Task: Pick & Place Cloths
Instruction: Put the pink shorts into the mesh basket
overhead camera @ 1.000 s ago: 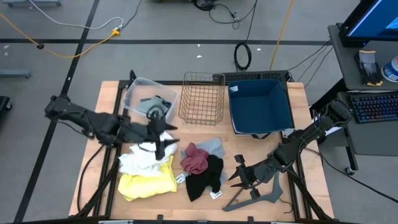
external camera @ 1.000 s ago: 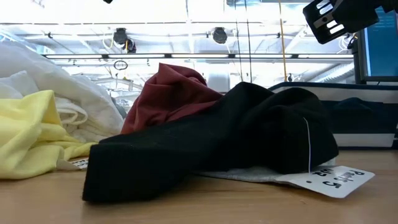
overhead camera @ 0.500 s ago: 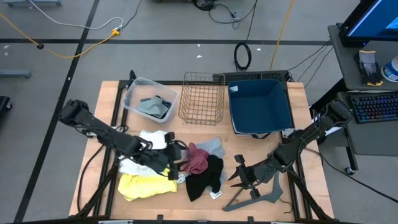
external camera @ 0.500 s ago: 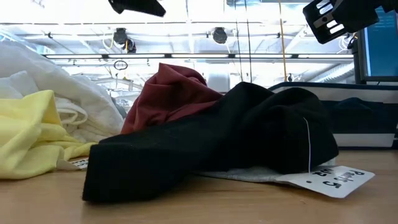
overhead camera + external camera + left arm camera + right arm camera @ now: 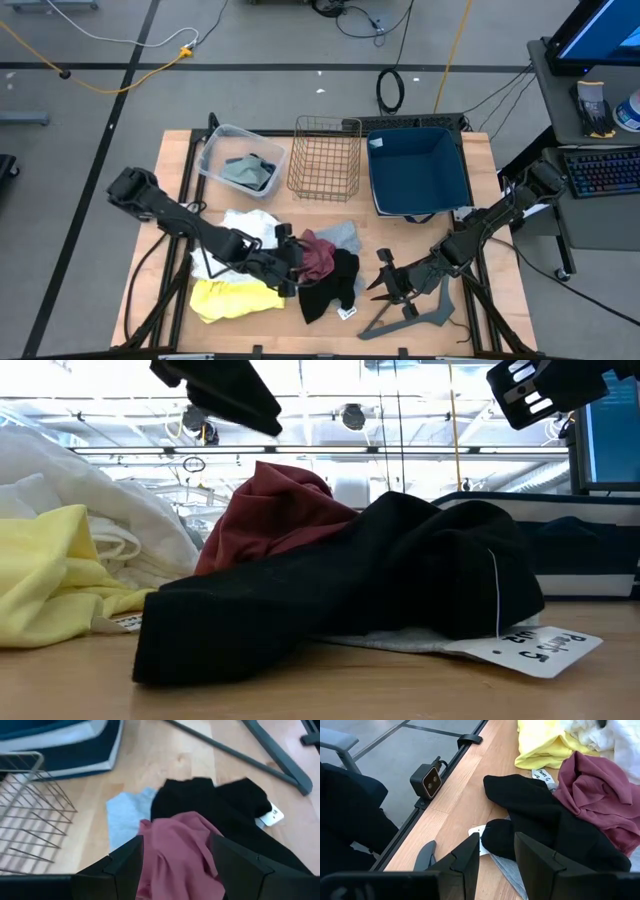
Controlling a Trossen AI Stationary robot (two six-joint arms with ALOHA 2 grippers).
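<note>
Maroon cloth [image 5: 316, 258]: mid-table in the pile, on the black cloth [image 5: 330, 285], grey cloth [image 5: 345, 236] just beyond.
Left gripper [image 5: 287, 262]: over its left edge, fingers spread, nothing held; nearer arm.
Right gripper [image 5: 380, 290]: waits right of the pile, part-open, empty.

Overhead, table-level and both wrist cameras share the maroon cloth [image 5: 316, 257].

Light grey cloth [image 5: 346, 236] mostly buried under the maroon cloth [image 5: 316, 256] and black cloth [image 5: 333, 284]. Yellow cloth [image 5: 45, 575] runs off the low view's left edge. Grey hanger [image 5: 412, 318] partly covered by the right gripper [image 5: 381, 285]. Tag [image 5: 528, 648] lettering partly readable.
</note>
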